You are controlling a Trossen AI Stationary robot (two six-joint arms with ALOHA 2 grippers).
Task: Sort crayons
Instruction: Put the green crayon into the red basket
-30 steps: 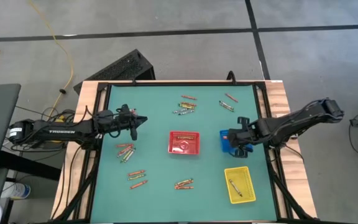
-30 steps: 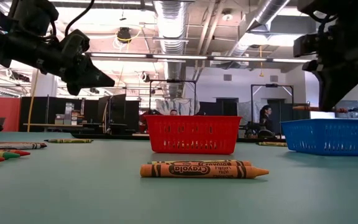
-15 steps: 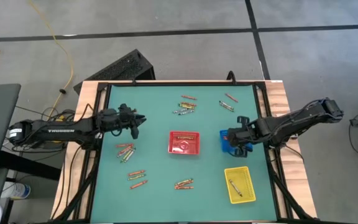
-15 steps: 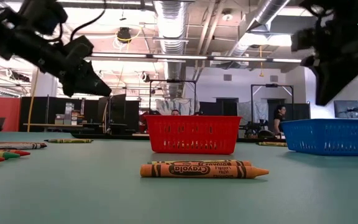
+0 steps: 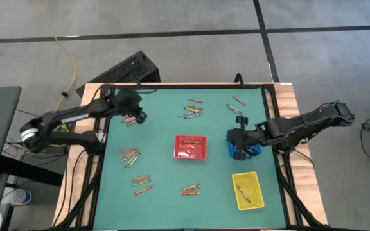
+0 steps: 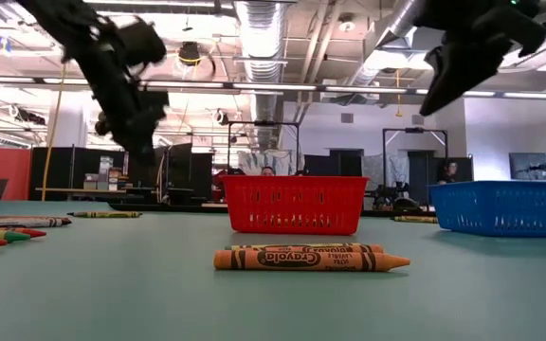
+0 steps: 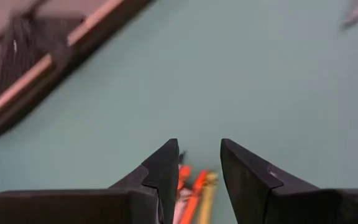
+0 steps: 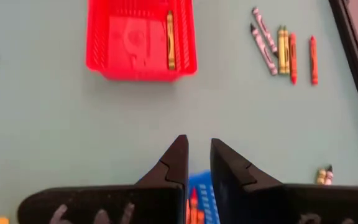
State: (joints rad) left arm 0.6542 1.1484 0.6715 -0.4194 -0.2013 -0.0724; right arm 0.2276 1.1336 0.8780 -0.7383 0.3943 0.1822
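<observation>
Crayons point(image 5: 130, 156) scattered in small groups over green table point(image 5: 159, 128); one lies in red tray point(image 5: 191, 147), one in yellow tray point(image 5: 247, 190), some in blue tray point(image 8: 202, 198).

Step judged: between picks, both arms free.

Left tool point(image 5: 139, 117) near table's far left edge, over small crayon group point(image 7: 193, 188); fingers parted, holding nothing. Next: descend, straddle one stick.

Right tool point(image 8: 196, 163) above blue tray, narrow gap, empty.

Versus a second ago: left tool swung toward far edge, fingers wider apart; right tool shifted slightly toward red tray.
</observation>
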